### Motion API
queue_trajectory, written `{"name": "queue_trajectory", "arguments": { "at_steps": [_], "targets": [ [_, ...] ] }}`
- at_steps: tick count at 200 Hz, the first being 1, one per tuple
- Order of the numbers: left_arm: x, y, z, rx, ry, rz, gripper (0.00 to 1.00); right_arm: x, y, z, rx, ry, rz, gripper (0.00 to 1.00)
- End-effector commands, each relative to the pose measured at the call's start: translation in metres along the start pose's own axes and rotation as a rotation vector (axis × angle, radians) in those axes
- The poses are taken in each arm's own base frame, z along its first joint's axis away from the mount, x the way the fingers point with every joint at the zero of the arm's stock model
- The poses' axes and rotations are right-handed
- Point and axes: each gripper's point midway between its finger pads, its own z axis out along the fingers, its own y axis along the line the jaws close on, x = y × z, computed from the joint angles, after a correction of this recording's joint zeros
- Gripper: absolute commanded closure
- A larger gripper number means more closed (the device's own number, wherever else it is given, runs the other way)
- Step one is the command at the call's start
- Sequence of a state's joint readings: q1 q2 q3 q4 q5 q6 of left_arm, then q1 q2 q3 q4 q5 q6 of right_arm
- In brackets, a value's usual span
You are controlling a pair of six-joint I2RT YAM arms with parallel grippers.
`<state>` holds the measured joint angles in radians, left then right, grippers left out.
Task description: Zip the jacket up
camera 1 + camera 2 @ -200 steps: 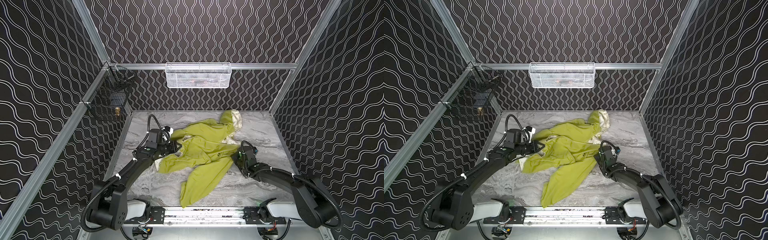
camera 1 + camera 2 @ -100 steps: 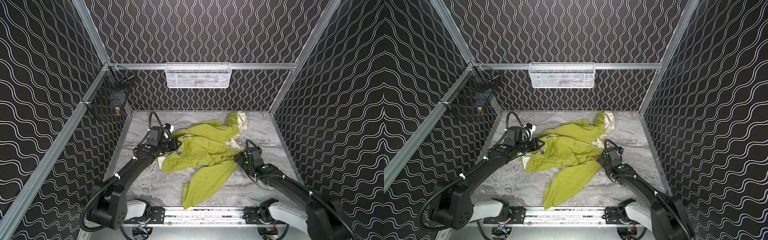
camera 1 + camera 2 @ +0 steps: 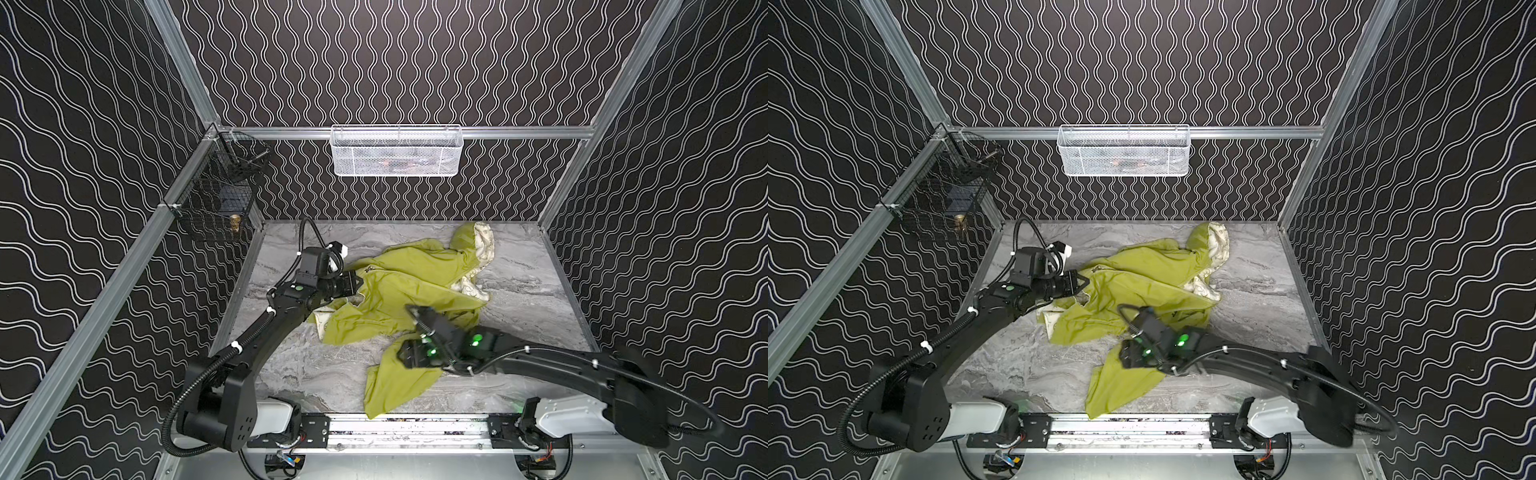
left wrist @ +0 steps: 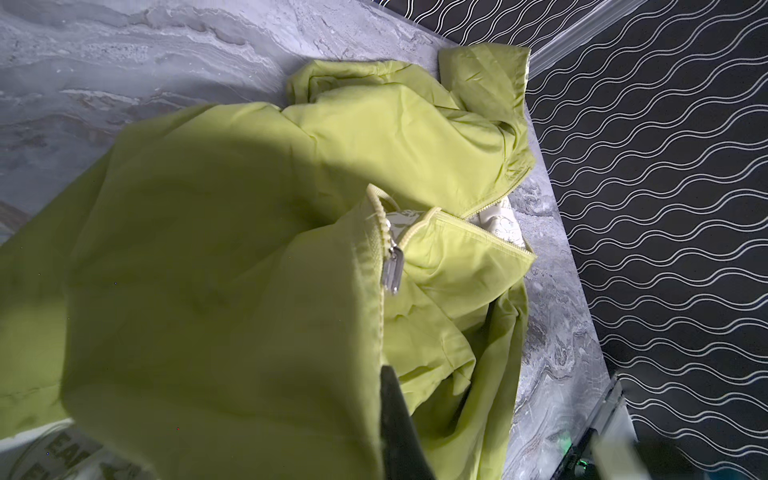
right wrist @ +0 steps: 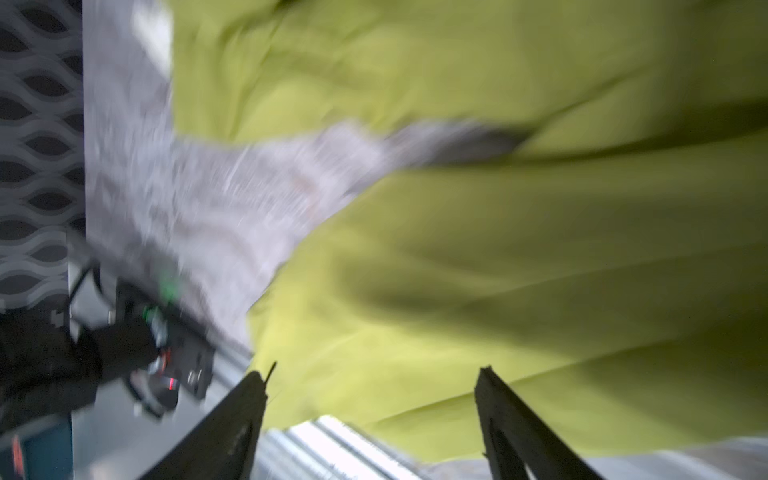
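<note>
The lime-green jacket (image 3: pixel 407 286) (image 3: pixel 1133 286) lies crumpled on the marble table, hood toward the back, and one sleeve (image 3: pixel 395 386) trails toward the front rail. My left gripper (image 3: pixel 357 283) (image 3: pixel 1081 282) is shut on the jacket's front edge at its left side. In the left wrist view the fabric (image 4: pixel 228 270) drapes over that gripper (image 4: pixel 380 370), and the silver zipper pull (image 4: pixel 392 268) hangs just beyond it, with the pale zipper open above. My right gripper (image 3: pixel 409 355) (image 3: pixel 1129 355) (image 5: pixel 370 372) hovers open over the sleeve (image 5: pixel 498 249), holding nothing.
A white wire basket (image 3: pixel 397 151) hangs on the back wall. A black wire basket (image 3: pixel 216 199) hangs at the back left corner. The metal front rail (image 3: pixel 407 428) runs along the table's near edge. Patterned walls enclose three sides.
My right gripper has opened, let go of the jacket's right side, and swung up and left over the sleeve. The left gripper keeps its hold, and the jacket has shifted slightly right.
</note>
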<state>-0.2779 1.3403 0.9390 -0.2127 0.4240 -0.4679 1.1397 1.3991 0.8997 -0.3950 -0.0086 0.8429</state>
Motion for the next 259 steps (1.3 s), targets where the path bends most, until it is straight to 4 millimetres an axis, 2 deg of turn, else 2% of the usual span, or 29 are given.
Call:
{"name": "queue_trajectory", "arguments": {
  "at_steps": [1,9,11,19,45,60,87,98,103,115,122,146,174,180,185,203,218,241,245,259],
  "targets": [
    [0.001,-0.001,-0.001,0.004,0.016,0.025,1.00,0.014,0.021,0.012,0.028,0.035,-0.044,0.15],
    [0.001,-0.001,-0.002,0.005,0.017,0.026,1.00,0.023,0.026,0.021,0.036,0.055,-0.065,0.14],
    [0.001,-0.002,-0.002,0.006,0.018,0.026,1.00,0.020,0.033,0.020,0.025,0.047,-0.067,0.14],
    [0.000,-0.001,-0.002,0.007,0.017,0.026,1.00,0.023,0.040,0.026,0.025,0.056,-0.079,0.13],
    [0.000,-0.002,-0.003,0.018,0.020,0.020,1.00,0.032,0.041,0.050,0.024,0.094,-0.078,0.14],
    [-0.002,-0.001,-0.004,0.020,0.015,0.011,1.00,0.033,0.037,0.058,0.034,0.092,-0.074,0.18],
    [-0.002,0.000,-0.004,0.027,0.012,0.001,1.00,0.033,0.032,0.070,0.025,0.101,-0.062,0.40],
    [-0.002,0.001,-0.004,0.027,0.012,-0.004,1.00,0.025,0.036,0.072,-0.009,0.090,-0.042,0.56],
    [-0.002,0.001,-0.004,0.029,0.012,-0.007,1.00,0.029,0.025,0.075,0.002,0.101,-0.031,0.64],
    [-0.004,0.000,-0.005,0.034,0.008,-0.007,1.00,0.019,0.027,0.073,-0.042,0.078,-0.006,0.80],
    [-0.004,-0.001,-0.005,0.036,0.008,-0.006,1.00,0.011,0.030,0.071,-0.077,0.061,0.007,0.86],
    [-0.005,-0.001,-0.005,0.038,0.009,-0.008,1.00,-0.020,0.051,0.060,-0.228,-0.001,0.028,1.00],
    [-0.012,-0.007,-0.008,0.048,-0.002,-0.006,1.00,-0.066,0.090,0.045,-0.429,-0.062,0.030,1.00],
    [-0.015,-0.009,-0.010,0.049,-0.008,-0.002,1.00,-0.070,0.096,0.045,-0.471,-0.058,0.028,1.00],
    [-0.018,-0.011,-0.011,0.051,-0.011,0.001,1.00,-0.085,0.114,0.036,-0.532,-0.084,0.017,1.00],
    [-0.026,-0.016,-0.016,0.049,-0.021,0.016,1.00,-0.108,0.147,0.024,-0.688,-0.110,0.003,1.00],
    [-0.033,-0.019,-0.021,0.042,-0.036,0.023,1.00,-0.126,0.166,0.016,-0.795,-0.147,0.010,1.00],
    [-0.041,-0.019,-0.025,0.034,-0.053,0.023,1.00,-0.145,0.176,0.020,-0.861,-0.217,0.032,1.00],
    [-0.042,-0.018,-0.025,0.029,-0.055,0.023,1.00,-0.145,0.169,0.036,-0.838,-0.213,0.054,1.00],
    [-0.042,-0.011,-0.023,0.009,-0.052,0.014,1.00,-0.149,0.159,0.060,-0.798,-0.210,0.105,1.00]
  ]
}}
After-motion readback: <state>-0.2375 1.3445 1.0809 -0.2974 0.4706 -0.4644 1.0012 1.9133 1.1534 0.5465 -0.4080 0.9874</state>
